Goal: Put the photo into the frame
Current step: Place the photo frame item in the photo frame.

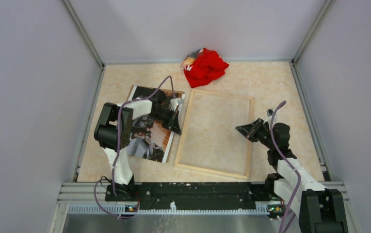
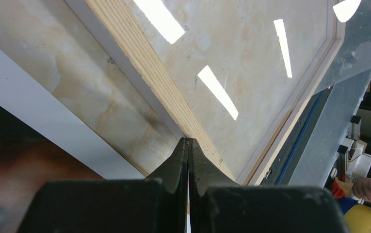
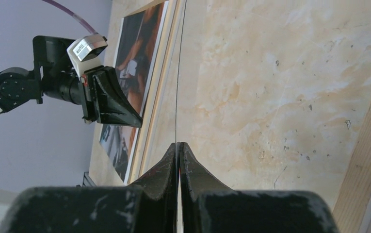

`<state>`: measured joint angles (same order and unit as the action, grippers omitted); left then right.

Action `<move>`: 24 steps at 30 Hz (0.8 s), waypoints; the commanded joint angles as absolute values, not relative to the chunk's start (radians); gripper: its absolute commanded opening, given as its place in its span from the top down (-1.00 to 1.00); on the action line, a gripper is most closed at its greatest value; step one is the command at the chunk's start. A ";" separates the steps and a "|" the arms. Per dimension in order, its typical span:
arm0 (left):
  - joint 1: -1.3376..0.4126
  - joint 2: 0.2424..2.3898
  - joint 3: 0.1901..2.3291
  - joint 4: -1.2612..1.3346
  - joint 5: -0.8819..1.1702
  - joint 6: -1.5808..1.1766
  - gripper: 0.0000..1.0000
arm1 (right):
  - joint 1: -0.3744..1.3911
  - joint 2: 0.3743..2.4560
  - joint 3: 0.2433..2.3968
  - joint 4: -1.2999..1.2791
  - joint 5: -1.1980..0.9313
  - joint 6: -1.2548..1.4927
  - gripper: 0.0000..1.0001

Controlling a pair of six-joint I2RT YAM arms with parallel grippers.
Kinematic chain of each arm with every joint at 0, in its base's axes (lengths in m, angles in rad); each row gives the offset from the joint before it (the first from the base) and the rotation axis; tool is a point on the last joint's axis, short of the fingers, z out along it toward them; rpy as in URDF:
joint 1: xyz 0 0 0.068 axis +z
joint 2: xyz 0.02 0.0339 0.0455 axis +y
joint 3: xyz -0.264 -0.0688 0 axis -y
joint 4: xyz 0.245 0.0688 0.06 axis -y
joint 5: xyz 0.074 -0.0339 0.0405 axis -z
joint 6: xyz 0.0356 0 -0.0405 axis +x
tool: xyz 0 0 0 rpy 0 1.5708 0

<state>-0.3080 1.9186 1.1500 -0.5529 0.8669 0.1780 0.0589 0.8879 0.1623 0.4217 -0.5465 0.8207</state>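
- Dark glossy paper print with orange-brown and white patches and a white border, aka the photo (image 1: 147, 145), is lying picture-side up at centre-left of the overhead view. It's just beside the frame's left rail and not in it yet.
- Pale-wood rectangular picture frame (image 1: 184, 128) sits flat in the middle of the picture, wood back facing up. I'd guess that's so the print can drop in from behind. The beige marble-look tabletop (image 1: 270, 82) shows straight through the frame.
- The left gripper (image 2: 189, 141) has its fingers pressed together with nothing between them, tip right at that left rail. Looks lined up to work the print's edge. Can't tell if it's touching.
- The right gripper (image 3: 178, 144) is also squeezed together, but on the edge of a thin clear sheet. It's over the right part of the frame, pointing left.
- The crumpled red cloth (image 1: 205, 67) at upper middle is well apart from the print.
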 commanded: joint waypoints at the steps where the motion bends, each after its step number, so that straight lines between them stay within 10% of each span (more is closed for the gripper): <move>1: -0.309 1.909 1.150 -0.545 0.874 0.188 1.00 | 0.070 0.851 0.165 0.482 -0.556 0.800 1.00; 24: -0.308 1.907 1.157 -0.549 0.874 0.190 1.00 | 0.076 0.935 0.139 0.535 -0.498 0.759 1.00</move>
